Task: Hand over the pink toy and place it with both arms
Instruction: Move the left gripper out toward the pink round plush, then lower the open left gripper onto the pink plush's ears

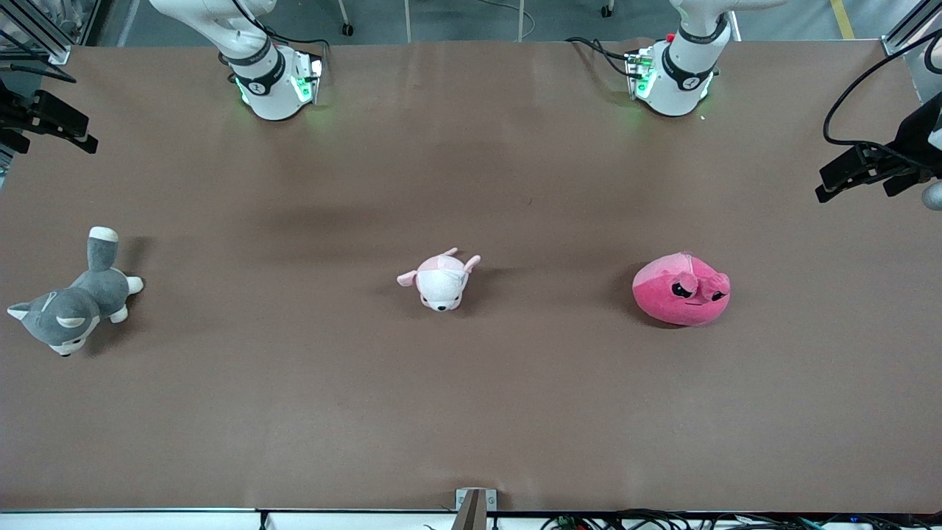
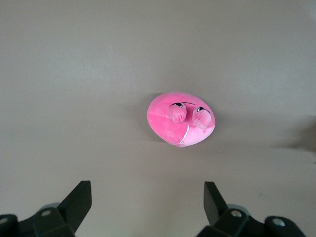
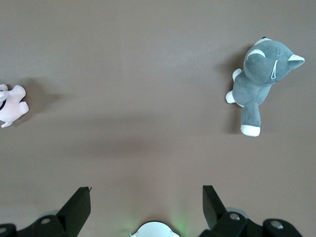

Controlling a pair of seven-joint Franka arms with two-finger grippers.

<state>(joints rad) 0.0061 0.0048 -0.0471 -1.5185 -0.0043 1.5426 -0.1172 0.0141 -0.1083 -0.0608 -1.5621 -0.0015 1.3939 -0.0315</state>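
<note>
While the pink toy lies untouched at right of centre in the front view on the desk, toward my left arm's end, I hold my left end effector spread high above it and my right end effector spread, waiting to receive.

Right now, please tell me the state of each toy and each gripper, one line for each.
pink toy: lying free on the table, toward the left arm's end, untouched.
pale pink-and-white plush: lying mid-table, free.
grey-and-white dog plush: lying toward the right arm's end, free.
left gripper: open, empty, raised above the pink toy.
right gripper: open, empty, raised over bare table.
</note>
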